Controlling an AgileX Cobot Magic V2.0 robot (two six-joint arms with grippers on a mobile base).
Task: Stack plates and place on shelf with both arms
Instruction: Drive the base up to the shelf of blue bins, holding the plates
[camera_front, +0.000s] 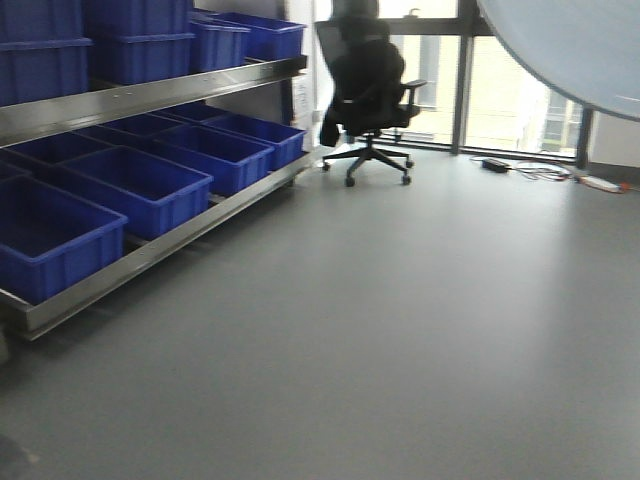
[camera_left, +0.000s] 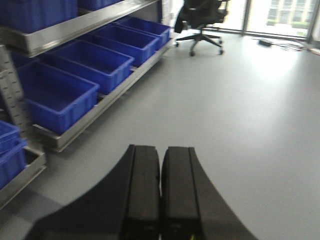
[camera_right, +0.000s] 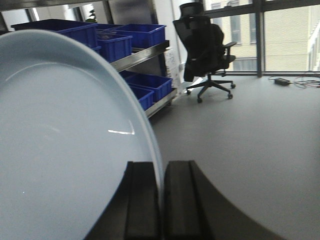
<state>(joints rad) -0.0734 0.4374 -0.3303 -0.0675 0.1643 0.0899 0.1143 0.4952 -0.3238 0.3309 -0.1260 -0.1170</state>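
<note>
my right tool (camera_right: 162, 200) is clenched on the rim of a plate (camera_right: 65, 140), which stands tilted up on its left side. my left tool (camera_left: 160, 195) is closed on nothing. the shelf (camera_right: 142, 54) lies ahead and to the left, nearer my left tool. blue crates (camera_left: 60, 95) sit side by side on both its tiers, the lower ones empty.

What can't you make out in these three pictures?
Second plate: none seen. The right wrist view's plate is cut off left and below, so one behind it cannot be ruled out.
Front view: only a slice of plate shows top right, cut by the frame; what holds it is out of view.
Upper crates on the shelf: contents hidden by their walls.
Office chair: blurred, details lost.
</note>
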